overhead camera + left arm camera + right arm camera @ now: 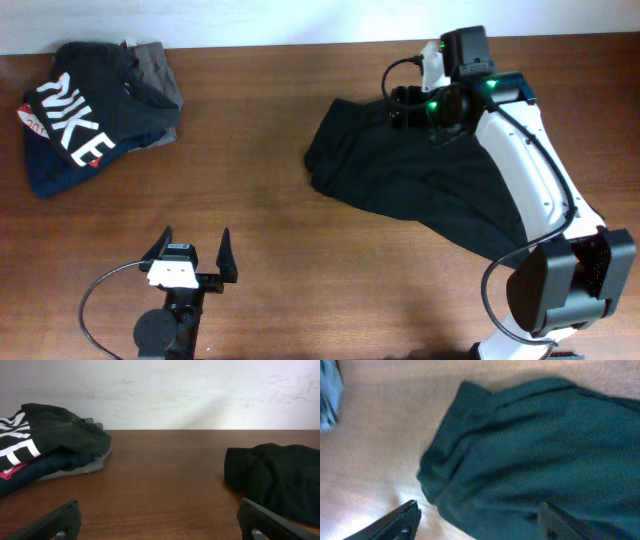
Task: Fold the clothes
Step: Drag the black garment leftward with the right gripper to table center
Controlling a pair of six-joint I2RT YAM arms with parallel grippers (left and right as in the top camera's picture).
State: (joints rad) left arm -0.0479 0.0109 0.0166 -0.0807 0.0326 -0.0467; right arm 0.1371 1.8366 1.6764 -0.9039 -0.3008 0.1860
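2 grippers stand over a brown wooden table (pixel 300 250). The left gripper (pixel 195 243) sits near the front edge, its jaws spread wide with nothing between them, pointing toward the far wall. The right gripper (pixel 408 100) hangs over the far edge of the black T-shirt (pixel 400 175). Its jaws are apart, and the wrist view shows both fingers (pixel 400 520) spread with the cloth lying below them. The T-shirt lies crumpled and unfolded on the right half of the table, partly under the right arm. In the far left corner, 1 dark garment with white NIKE lettering (pixel 75 115) tops a pile that includes a grey garment (pixel 155 60), well apart from the T-shirt.
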